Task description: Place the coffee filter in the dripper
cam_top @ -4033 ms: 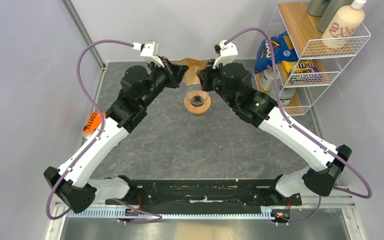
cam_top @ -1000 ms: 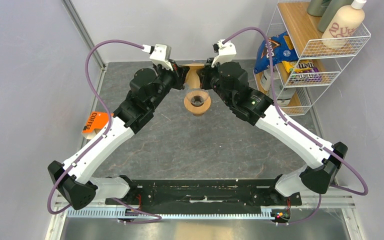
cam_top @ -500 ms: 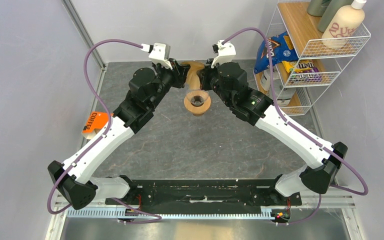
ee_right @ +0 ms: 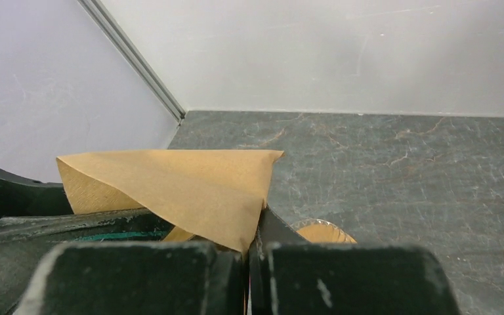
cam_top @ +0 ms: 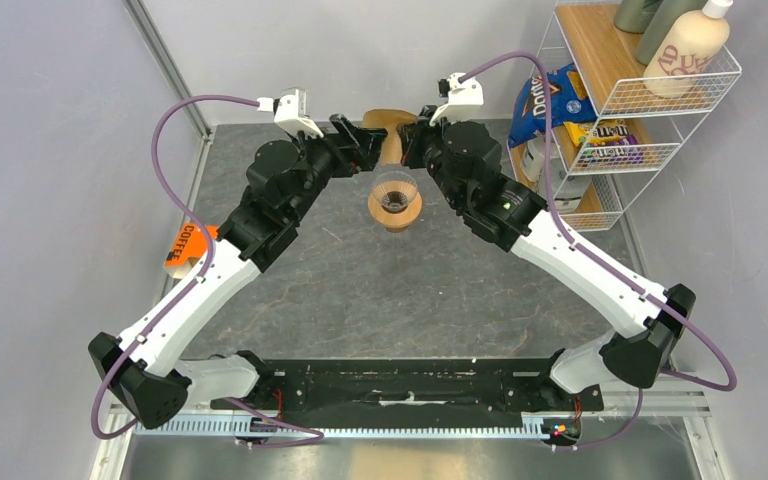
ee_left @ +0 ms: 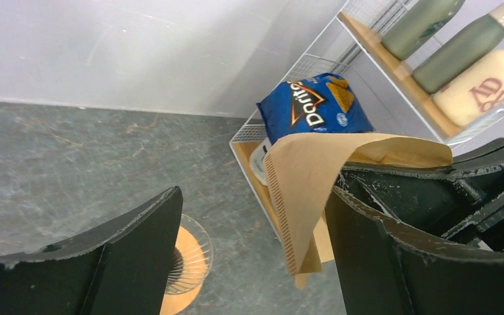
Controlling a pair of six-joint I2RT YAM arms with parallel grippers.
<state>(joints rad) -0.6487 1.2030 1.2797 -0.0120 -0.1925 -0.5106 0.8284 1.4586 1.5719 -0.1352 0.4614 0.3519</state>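
The tan paper coffee filter [cam_top: 388, 128] hangs in the air just behind the dripper [cam_top: 395, 205], a clear ribbed glass cone on a wooden ring collar. My right gripper [cam_top: 408, 140] is shut on one corner of it; in the right wrist view the filter [ee_right: 177, 187] fans out leftwards from the shut gripper [ee_right: 248, 262], with the dripper's rim [ee_right: 321, 231] just beyond. My left gripper [cam_top: 360, 140] is open. In the left wrist view the filter [ee_left: 305, 190] dangles between that gripper's [ee_left: 252, 259] spread fingers, near the right one, with the dripper [ee_left: 187, 262] below left.
A white wire rack [cam_top: 620, 120] stands at the back right with a blue Doritos bag [cam_top: 550, 95], an M&M's packet and bottles. An orange coffee packet [cam_top: 188, 245] lies at the left beside my left arm. Grey walls close the back and left.
My left gripper has opened and let go of the filter. The right gripper still holds the filter, which now hangs a little higher behind the dripper.
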